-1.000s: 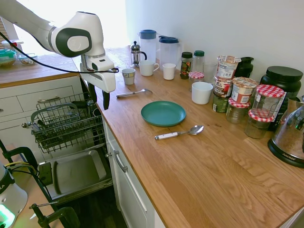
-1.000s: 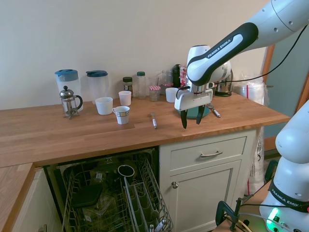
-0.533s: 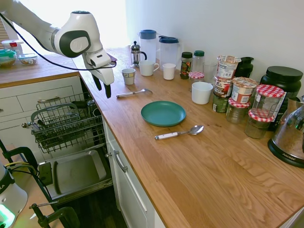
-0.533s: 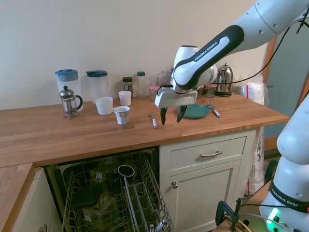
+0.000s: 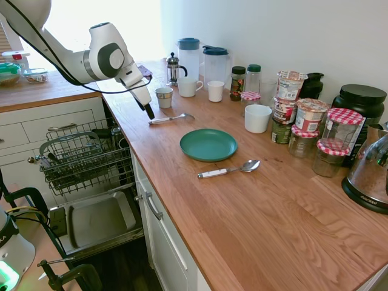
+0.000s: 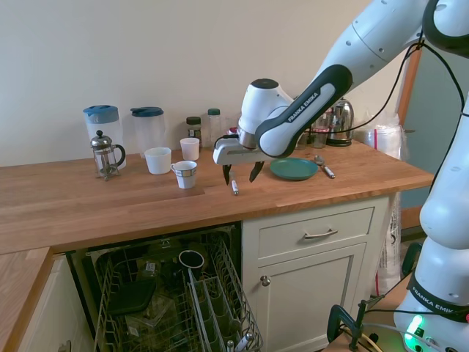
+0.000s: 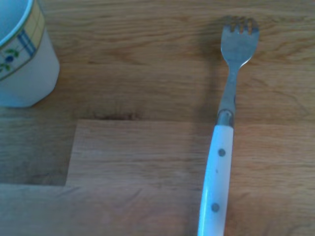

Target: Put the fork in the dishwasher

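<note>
The fork [image 5: 171, 118] lies flat on the wooden counter between the small patterned cup [image 5: 163, 97] and the green plate [image 5: 208, 144]. Close up in the wrist view, the fork [image 7: 224, 147] has a white riveted handle and a metal head with tines. My gripper [image 5: 147, 110] hangs well above the fork's handle end, open and holding nothing. From the other side, the gripper [image 6: 239, 174] stands right over the fork [image 6: 234, 184]. The dishwasher [image 5: 85, 154] is open below the counter, its wire rack [image 6: 176, 301] pulled out over the dropped door [image 5: 97, 221].
A white-handled spoon [image 5: 227, 170] lies in front of the plate. A French press [image 5: 174, 68], two jugs, mugs and several jars line the back wall. The patterned cup [image 7: 22, 59] is close beside the fork. White drawers [image 6: 315, 235] sit beside the dishwasher.
The gripper swung from the counter's front edge across to the fork and came to hang well above its handle end. It stayed open. The fork has not moved.
</note>
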`<state>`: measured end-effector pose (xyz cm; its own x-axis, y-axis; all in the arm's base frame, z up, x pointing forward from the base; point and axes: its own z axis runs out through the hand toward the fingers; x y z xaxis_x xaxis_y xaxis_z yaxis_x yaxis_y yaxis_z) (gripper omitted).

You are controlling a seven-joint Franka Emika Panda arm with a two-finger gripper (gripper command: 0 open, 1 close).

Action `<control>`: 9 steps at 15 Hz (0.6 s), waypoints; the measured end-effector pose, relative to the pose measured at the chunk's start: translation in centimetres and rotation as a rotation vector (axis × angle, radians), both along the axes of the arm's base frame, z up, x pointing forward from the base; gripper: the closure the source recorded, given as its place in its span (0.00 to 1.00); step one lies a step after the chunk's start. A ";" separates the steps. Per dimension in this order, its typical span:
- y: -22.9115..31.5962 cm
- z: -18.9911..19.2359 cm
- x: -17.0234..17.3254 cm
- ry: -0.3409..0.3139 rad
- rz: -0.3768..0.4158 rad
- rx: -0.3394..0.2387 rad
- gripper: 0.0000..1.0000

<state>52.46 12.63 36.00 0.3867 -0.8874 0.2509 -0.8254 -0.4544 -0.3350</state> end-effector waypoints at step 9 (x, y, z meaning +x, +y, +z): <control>-0.4 -2.5 2.9 0.063 -0.074 -0.011 1.00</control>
<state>55.37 12.20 33.54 0.3354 -0.9115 0.2379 -0.8764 -0.3946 -0.2762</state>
